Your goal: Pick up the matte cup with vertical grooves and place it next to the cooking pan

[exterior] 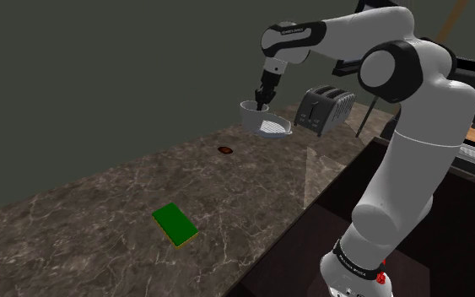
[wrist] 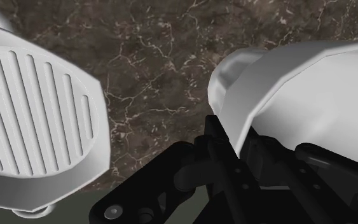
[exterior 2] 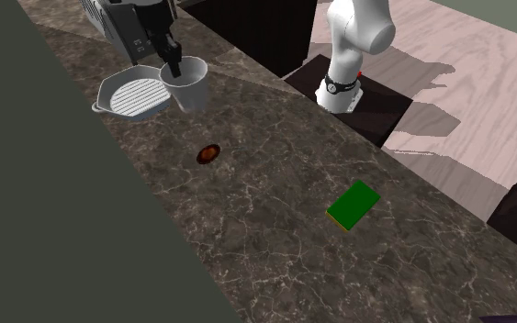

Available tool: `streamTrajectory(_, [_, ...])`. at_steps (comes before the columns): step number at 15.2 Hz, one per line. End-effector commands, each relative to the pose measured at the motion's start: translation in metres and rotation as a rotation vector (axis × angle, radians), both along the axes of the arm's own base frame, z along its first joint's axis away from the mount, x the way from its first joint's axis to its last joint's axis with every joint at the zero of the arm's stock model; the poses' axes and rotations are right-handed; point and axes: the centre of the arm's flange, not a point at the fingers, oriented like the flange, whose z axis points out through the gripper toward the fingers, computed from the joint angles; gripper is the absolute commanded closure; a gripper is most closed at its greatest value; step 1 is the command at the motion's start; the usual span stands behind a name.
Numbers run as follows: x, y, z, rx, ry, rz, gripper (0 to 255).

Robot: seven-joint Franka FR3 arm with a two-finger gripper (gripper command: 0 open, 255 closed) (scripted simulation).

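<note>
Claw [exterior 2: 173, 72] clamped on the rim of the white cup [wrist: 298, 95], one finger outside its wall. The cup is tilted, right beside the ribbed white pan [wrist: 31, 114], over my dark marble counter [exterior: 100, 219]. Farther back stands the toaster [exterior: 324, 108].

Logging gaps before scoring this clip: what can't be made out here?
Cup base: the second exterior view leaves unclear whether it touches the counter or hangs above it.
Small brown thing on the counter: too small to identify in the shoulder and second exterior views.
Toaster: cut off by the second exterior view's top edge.
Pan: part of its rim is cut off by the wrist view's edge.
</note>
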Motion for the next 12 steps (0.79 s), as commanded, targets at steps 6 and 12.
streamTrajectory(6, [0.0,0.0,-0.037,0.0,-0.001,0.0,255])
streamTrajectory(12, [0.0,0.0,-0.069,0.0,-0.001,0.0,255])
